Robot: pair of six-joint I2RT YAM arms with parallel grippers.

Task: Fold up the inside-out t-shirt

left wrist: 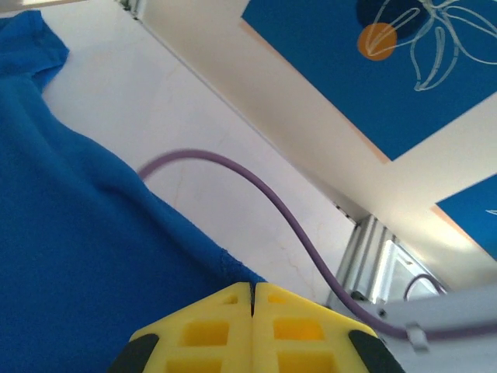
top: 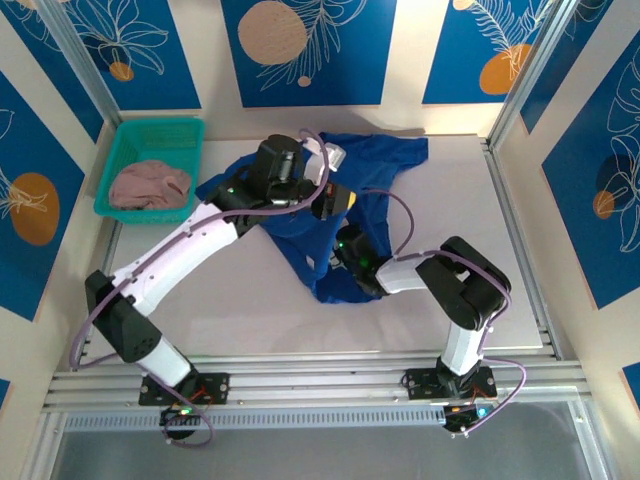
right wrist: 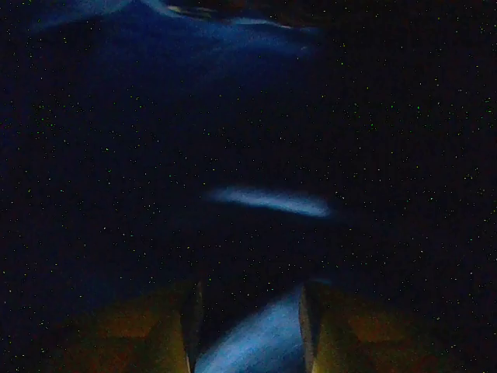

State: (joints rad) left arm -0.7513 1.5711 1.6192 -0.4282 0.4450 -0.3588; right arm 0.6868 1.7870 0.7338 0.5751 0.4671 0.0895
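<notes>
Mostly hidden: right gripper (right wrist: 248, 330), sunk under the blue t-shirt (top: 385, 165); fingers apart, fabric between, clamping unclear.
Left gripper (left wrist: 252, 289): yellow fingers pressed together at the hem; pinch uncertain.
Lie: crumpled, far-centre table (top: 250, 320); long axis left-right.

The top camera sits high up, above and behind both arms, and looks down. It is far off, so the whole table (top: 250, 320), the left arm (top: 190, 240) and the right arm (top: 460, 290) all fit in.

The left wrist camera rides just behind the left gripper (left wrist: 252, 289). It looks along the yellow tips, high and slanted, across the table to a wall (left wrist: 326, 70) with blue panels.

The right wrist camera rides just behind the right gripper (right wrist: 248, 287). It is pushed so near the cloth that its picture is dark.

All three see the blue shirt (top: 390, 165). The top and left wrist views both see the white table.
</notes>
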